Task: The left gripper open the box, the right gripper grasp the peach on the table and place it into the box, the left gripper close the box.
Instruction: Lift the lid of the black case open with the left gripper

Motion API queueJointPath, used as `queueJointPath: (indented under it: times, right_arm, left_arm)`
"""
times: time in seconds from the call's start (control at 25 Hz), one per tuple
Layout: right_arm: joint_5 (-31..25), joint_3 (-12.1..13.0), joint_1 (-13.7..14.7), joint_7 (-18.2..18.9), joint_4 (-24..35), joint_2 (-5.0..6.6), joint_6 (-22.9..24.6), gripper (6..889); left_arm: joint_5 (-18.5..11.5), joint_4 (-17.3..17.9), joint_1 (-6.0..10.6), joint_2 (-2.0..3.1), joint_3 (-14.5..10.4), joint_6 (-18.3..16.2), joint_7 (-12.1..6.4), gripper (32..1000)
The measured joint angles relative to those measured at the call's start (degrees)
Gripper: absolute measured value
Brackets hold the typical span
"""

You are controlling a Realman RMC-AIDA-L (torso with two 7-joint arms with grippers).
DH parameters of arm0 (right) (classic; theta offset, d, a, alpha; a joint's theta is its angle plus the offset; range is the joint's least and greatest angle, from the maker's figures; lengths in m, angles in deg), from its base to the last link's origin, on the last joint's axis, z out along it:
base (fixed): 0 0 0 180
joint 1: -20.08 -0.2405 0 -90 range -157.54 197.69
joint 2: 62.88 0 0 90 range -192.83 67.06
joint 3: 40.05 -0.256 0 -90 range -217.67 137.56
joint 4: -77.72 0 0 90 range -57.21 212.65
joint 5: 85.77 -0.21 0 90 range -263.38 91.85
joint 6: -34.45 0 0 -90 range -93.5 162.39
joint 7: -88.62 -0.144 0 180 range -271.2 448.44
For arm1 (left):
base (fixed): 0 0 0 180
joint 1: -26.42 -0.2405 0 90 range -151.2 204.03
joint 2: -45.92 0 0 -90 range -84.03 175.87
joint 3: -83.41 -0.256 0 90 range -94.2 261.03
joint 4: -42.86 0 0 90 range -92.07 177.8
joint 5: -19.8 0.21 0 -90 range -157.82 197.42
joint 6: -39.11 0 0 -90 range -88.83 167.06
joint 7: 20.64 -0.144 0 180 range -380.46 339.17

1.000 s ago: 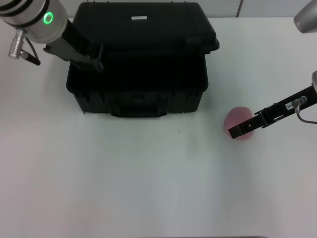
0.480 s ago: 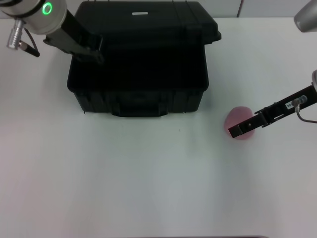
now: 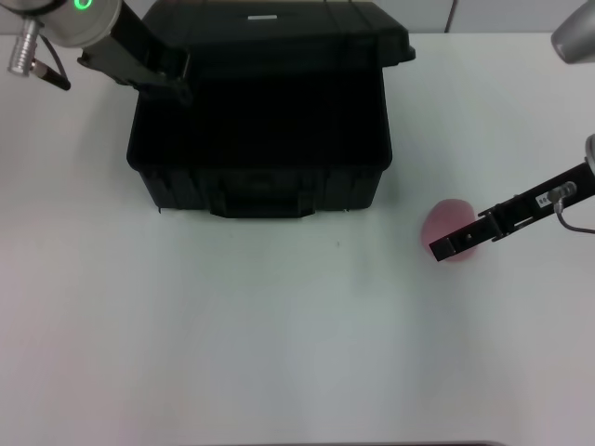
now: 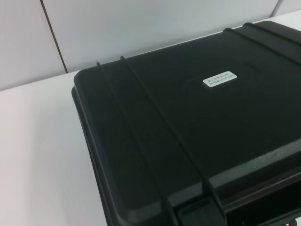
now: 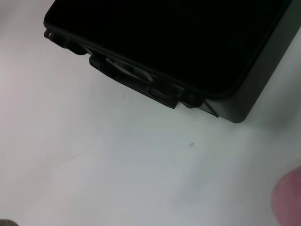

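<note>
White worktop [image 3: 279,353], matte, with a pale wall behind it at the far edge. Item one: the box [image 3: 260,149], black ribbed case at far centre-left, lid raised and tilted back, dark interior exposed, handle and latches facing near. Item two: the left tool [image 3: 172,82], at the lid's near-left corner, apparently propping the lid; whether its fingers are parted or clenched cannot be told. Item three: the peach [image 3: 446,223], pink, resting on the worktop to the right of the box and well apart from it. Item four: the right tool [image 3: 444,247], lying across the peach's near side; grip state cannot be told. Risks, as judged: the lid may drop if the left tool slips off its edge, blocking the opening; the round peach may roll away under a glancing or off-centre closure.
</note>
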Motion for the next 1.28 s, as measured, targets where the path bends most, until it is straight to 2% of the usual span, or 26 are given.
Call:
queueJointPath:
  times: [0.28,1.28]
  right_arm:
    - [0.0,0.0,0.0,0.0,0.0,0.17,0.0,742]
    - [0.0,0.0,-0.2,0.0,-0.1,0.33,0.2,733]
  left_arm:
    - [0.7,0.0,0.87,-0.08,1.3,-0.1,-0.87,383]
    - [0.7,0.2,2.84,0.00,3.5,-0.3,-2.04,384]
